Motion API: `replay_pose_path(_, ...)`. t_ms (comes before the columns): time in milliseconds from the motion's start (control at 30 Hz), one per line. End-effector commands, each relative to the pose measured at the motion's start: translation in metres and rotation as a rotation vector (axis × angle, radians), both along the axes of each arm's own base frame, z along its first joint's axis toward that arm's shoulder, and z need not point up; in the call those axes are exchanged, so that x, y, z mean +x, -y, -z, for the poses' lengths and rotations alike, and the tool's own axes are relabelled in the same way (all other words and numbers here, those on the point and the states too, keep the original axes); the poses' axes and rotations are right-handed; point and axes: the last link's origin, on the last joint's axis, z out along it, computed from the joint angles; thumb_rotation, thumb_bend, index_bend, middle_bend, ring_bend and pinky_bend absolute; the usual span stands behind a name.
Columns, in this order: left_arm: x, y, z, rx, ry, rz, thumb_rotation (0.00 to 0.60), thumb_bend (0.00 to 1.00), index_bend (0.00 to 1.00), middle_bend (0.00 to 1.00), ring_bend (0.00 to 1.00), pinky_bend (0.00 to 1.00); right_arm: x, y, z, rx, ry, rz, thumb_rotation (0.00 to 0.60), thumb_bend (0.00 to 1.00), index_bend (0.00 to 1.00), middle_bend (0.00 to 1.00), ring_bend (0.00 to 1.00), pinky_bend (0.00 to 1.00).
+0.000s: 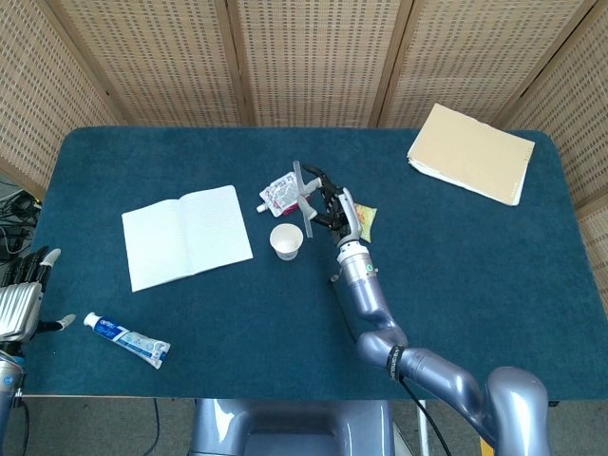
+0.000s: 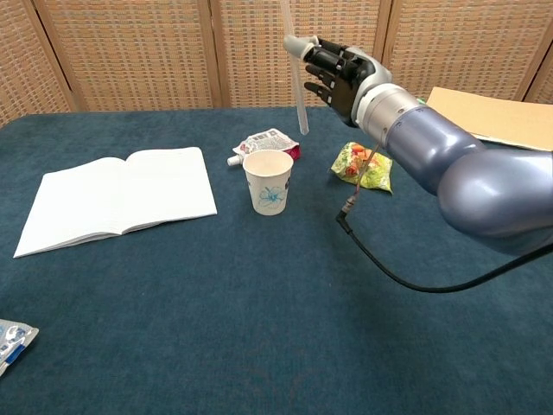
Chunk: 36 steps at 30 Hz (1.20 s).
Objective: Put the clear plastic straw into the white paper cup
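Observation:
The white paper cup (image 1: 286,240) (image 2: 269,181) stands upright near the table's middle, its mouth showing nothing inside. My right hand (image 1: 330,206) (image 2: 335,73) is raised above and just right of the cup, and it pinches the clear plastic straw (image 1: 304,201) (image 2: 298,86), which hangs nearly upright. The straw's lower end sits above the cup's right rim, apart from it. At the left edge of the head view, my left hand (image 1: 21,297) rests off the table with fingers spread and nothing in it.
An open notebook (image 1: 186,235) (image 2: 117,198) lies left of the cup. Behind the cup lies a red-white pouch (image 1: 284,193) (image 2: 264,143), to its right a snack bag (image 1: 365,219) (image 2: 364,167). A toothpaste tube (image 1: 126,339) lies front left, a tan folder (image 1: 470,152) far right.

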Motion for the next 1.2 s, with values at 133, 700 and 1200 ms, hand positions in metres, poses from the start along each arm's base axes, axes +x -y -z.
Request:
replay_pose_path(133,-0.001,-0.001,0.000,-0.004,0.004,-0.003,0.600,0.05,0.00,0.00,0.00,0.00,0.003,-0.003,0.020,0.044,0.011,0.009,0.600,0.54,0.63,0.25,0.00,0.00)
replay_pose_path(700,-0.005,-0.004,0.002,-0.013,0.006,-0.026,0.600,0.05,0.00,0.00,0.00,0.00,0.020,0.004,0.043,0.090,0.009,0.008,0.600,0.54,0.63,0.25,0.00,0.00)
replay_pose_path(1200,-0.008,-0.006,0.004,-0.022,0.008,-0.043,0.600,0.05,0.00,0.00,0.00,0.00,0.024,0.010,0.054,0.120,0.013,0.013,0.600,0.55,0.62,0.24,0.00,0.00)
